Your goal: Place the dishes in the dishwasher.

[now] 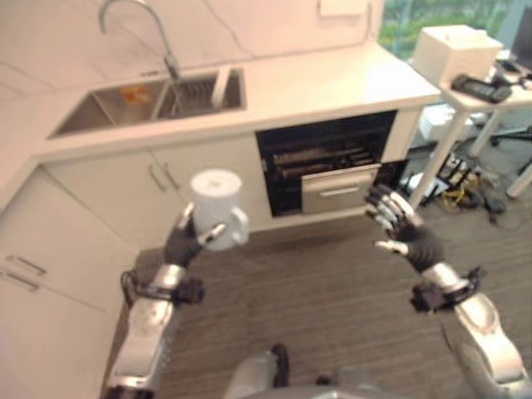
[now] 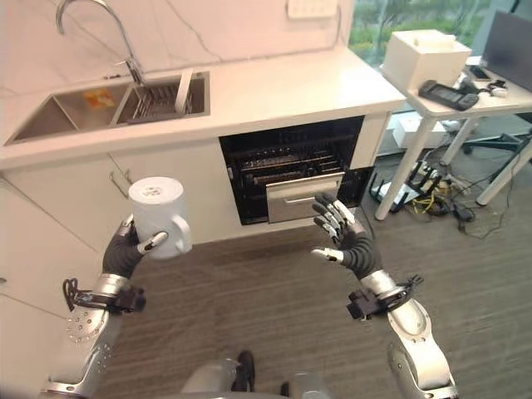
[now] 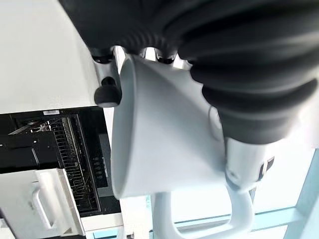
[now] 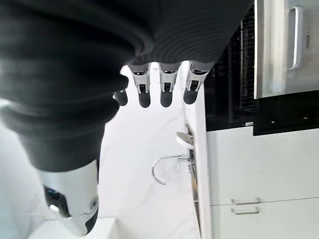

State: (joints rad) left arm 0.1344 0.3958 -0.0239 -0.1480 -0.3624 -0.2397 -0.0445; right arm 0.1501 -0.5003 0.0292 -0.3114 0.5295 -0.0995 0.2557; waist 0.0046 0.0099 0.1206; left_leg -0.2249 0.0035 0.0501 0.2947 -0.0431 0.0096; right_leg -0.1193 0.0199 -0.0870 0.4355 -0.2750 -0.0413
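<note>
The dishwasher [image 2: 291, 170] stands open under the white kitchen counter, its dark cavity showing wire racks [image 2: 287, 162]; a steel drawer front with a bar handle [image 2: 303, 199] is pulled partway out below them. What the racks hold cannot be made out. To the left, the double sink [image 2: 108, 104] is set into the counter, with a curved tap [image 2: 96, 25] behind it, a wire drainer in its right basin and a yellowish item in its left basin (too small to identify).

The left hand [image 2: 125, 249] holds a white mug [image 2: 158, 216] up in the air, in front of the cabinet doors and left of the dishwasher, well apart from it. Fingers are curled round the mug's body and the thumb presses its side, with the looped handle [image 3: 199, 219] sticking out free beside the thumb. The mug is upside down, its flat base facing up.

The right hand [image 2: 345, 237] is raised in front of the dishwasher drawer, fingers spread and nearly straight, touching nothing.

A side table [image 2: 465, 91] at the right carries a white box [image 2: 428, 54] and a dark device. No writing is legible.
</note>
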